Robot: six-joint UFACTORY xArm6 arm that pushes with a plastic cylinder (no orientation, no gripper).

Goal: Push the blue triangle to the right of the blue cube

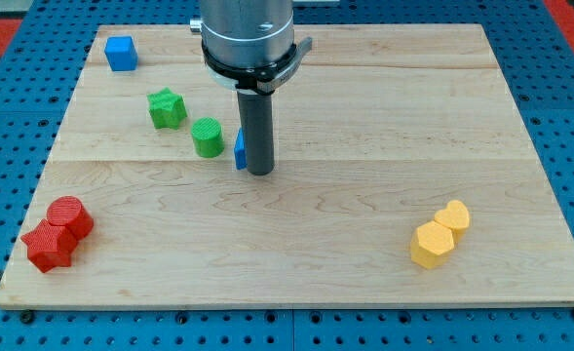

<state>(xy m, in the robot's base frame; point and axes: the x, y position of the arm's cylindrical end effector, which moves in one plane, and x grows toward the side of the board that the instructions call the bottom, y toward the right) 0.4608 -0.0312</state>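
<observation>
The blue cube (122, 53) sits near the board's top left corner. The blue triangle (239, 148) lies near the board's middle, mostly hidden behind my rod; only a thin blue sliver shows at the rod's left side. My tip (258, 173) rests on the board right against the blue triangle, on its right side. The blue cube is far up and to the left of the tip.
A green star (167, 107) and a green cylinder (207, 137) lie just left of the blue triangle. A red cylinder (69, 216) and a red star-like block (48, 245) sit at the bottom left. A yellow hexagonal block and a yellow heart sit at the bottom right. The wooden board (364, 146) rests on a blue pegboard.
</observation>
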